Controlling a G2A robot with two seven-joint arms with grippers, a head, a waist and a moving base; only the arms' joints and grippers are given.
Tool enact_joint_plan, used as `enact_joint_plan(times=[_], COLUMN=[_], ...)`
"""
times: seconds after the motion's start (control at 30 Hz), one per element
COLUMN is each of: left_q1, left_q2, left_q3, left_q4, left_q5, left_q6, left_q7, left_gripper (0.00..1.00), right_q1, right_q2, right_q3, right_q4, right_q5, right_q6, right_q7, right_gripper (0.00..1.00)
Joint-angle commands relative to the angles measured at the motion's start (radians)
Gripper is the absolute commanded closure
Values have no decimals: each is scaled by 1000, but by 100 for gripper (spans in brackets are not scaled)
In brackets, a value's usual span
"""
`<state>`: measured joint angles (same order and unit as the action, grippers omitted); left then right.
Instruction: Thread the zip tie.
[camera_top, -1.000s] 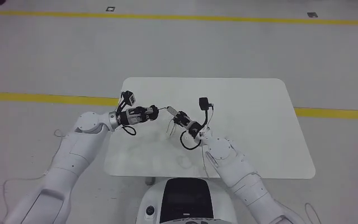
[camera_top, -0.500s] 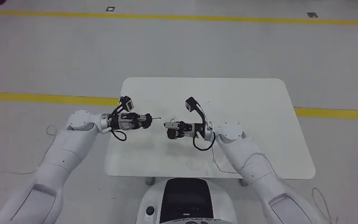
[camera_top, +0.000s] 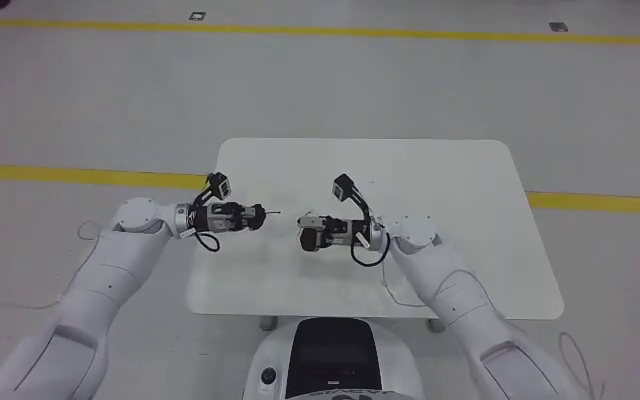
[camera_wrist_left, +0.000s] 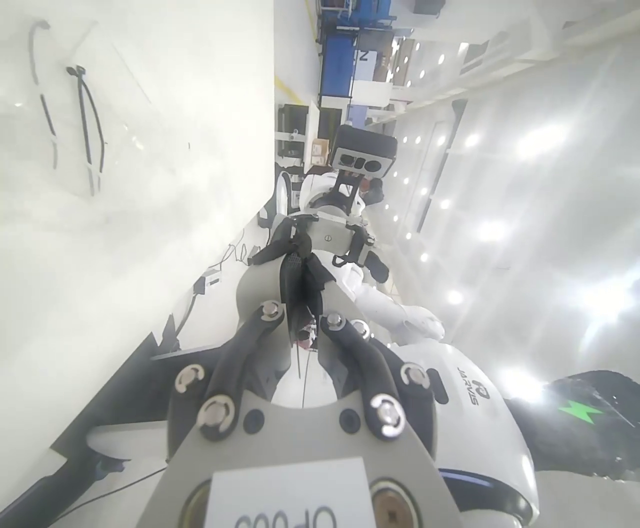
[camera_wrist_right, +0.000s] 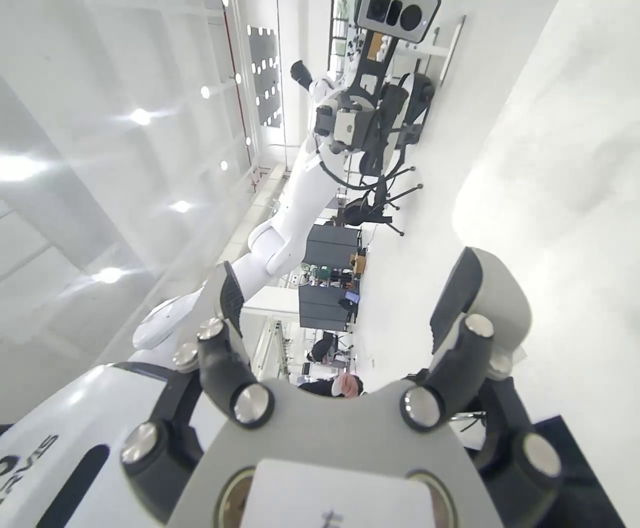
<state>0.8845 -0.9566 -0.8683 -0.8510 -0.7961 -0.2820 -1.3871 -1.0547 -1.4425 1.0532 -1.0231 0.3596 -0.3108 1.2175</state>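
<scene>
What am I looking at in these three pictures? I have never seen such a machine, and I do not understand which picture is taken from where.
It is a robot with two arms, working at a white table. The top view looks down from a camera above the arms. Each of the other two pictures comes from a camera on one wrist, looking along that arm's gripper. The left gripper is shut on a thin black zip tie. The right gripper is open and holds nothing; it faces the left one across a gap. More black zip ties lie on the table.
</scene>
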Motion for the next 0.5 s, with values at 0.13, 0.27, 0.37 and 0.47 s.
enact_joint_plan(times=[0.13,0.27,0.37,0.47], left_q1=[7,7,19,30], left_q2=[19,19,19,21], left_q3=[43,43,42,31], left_q4=[-18,-18,-44,-51], left_q5=[14,14,13,-15], left_q6=[-43,-43,-42,-44], left_q7=[-3,-3,21,-3], left_gripper=[100,100,100,100], right_q1=[54,54,48,36], right_q2=[-9,-9,-9,-9], right_q3=[-32,-32,-31,-25], right_q4=[62,62,61,58], right_q5=[81,81,80,116], right_q6=[24,24,34,69], right_q7=[108,108,81,32], right_gripper=[0,0,0,0])
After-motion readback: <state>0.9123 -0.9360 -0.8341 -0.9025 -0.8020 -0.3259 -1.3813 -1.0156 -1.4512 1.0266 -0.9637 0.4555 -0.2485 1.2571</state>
